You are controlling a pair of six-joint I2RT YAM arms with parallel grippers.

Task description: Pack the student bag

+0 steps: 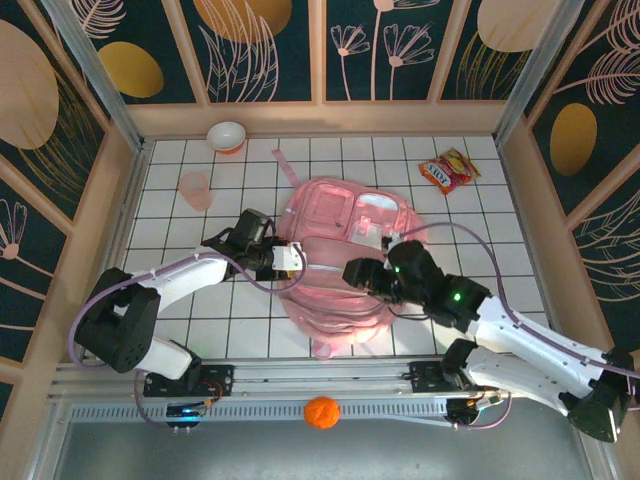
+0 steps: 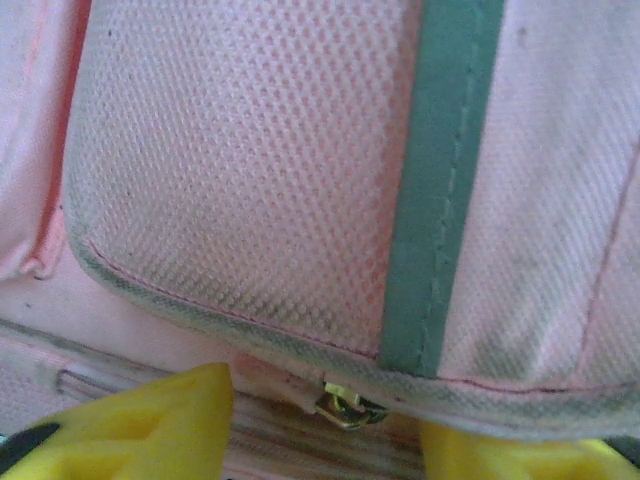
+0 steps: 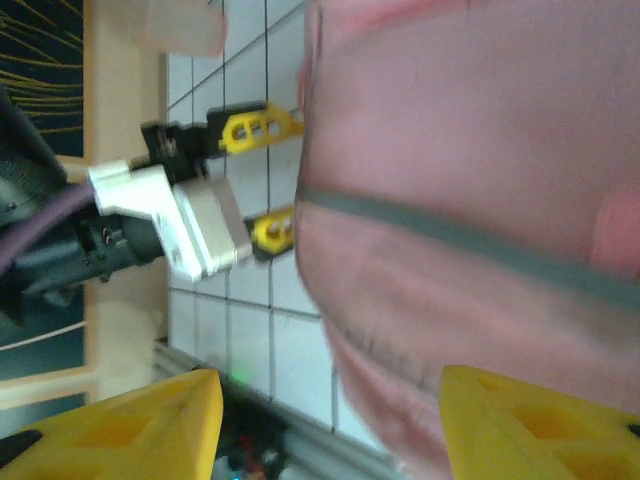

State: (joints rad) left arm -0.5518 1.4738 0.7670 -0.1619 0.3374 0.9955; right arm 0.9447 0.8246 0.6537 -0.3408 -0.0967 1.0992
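The student bag [image 1: 335, 245], a large pink backpack, lies flat in the middle of the tiled table. My left gripper [image 1: 291, 258] is at the bag's left edge, its yellow fingers [image 2: 150, 425] pressed against the fabric on either side of a brass zip pull [image 2: 350, 408], below a mesh pocket [image 2: 250, 170] with a grey strap [image 2: 440, 180]. The right wrist view shows that left gripper [image 3: 262, 180] straddling the bag's side [image 3: 450, 200]. My right gripper [image 1: 358, 272] hovers over the bag's near half. It [image 3: 330, 400] is open, with nothing held.
A white bowl [image 1: 227, 135] and a pale pink cup [image 1: 195, 188] stand at the back left. A snack packet [image 1: 449, 170] lies at the back right. An orange ball [image 1: 321, 412] rests on the rail in front of the arm bases. Wooden walls enclose the table.
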